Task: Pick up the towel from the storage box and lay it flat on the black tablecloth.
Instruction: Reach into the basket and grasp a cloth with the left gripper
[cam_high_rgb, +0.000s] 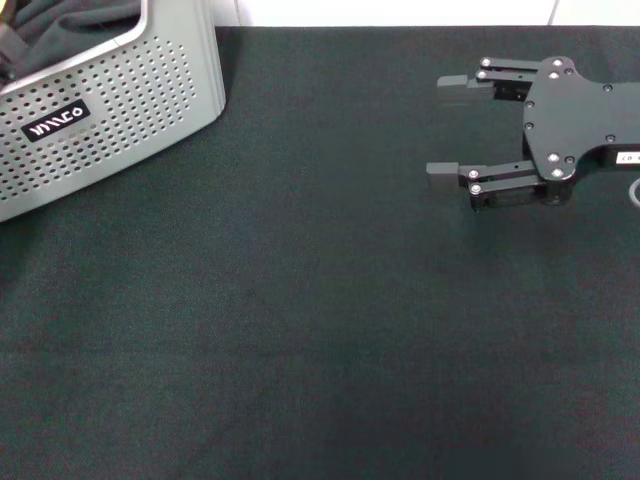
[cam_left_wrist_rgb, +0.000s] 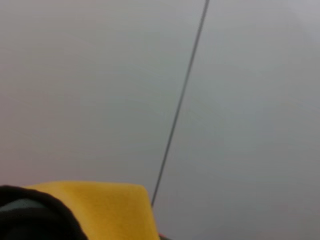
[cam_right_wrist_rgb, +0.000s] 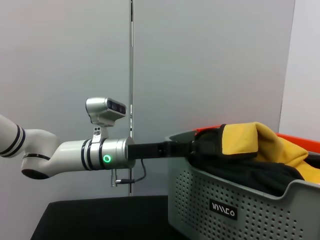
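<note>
one gripper, the left (cam_right_wrist_rgb: 197, 146), reaches into the box (cam_right_wrist_rgb: 240, 210) at the towel (cam_right_wrist_rgb: 245, 140), to lift it; its fingers' state i cannot tell. the right gripper (cam_high_rgb: 455, 130) waits apart from the box over the tablecloth (cam_high_rgb: 300, 330), jaws spread.

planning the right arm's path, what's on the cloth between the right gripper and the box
Nothing: in the head view only bare black tablecloth lies between the open right gripper and the storage box.

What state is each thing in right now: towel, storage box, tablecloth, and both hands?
towel: bunched in the box, yellow face showing, not yet laid out.
storage box: upright at the cloth's far left corner, holding fabric.
black tablecloth: spread flat, no towel on it.
left hand: reaching into the box at the towel; whether its fingers are open or closed i cannot tell.
right hand: open, hovering over the tablecloth, holding nothing.
</note>
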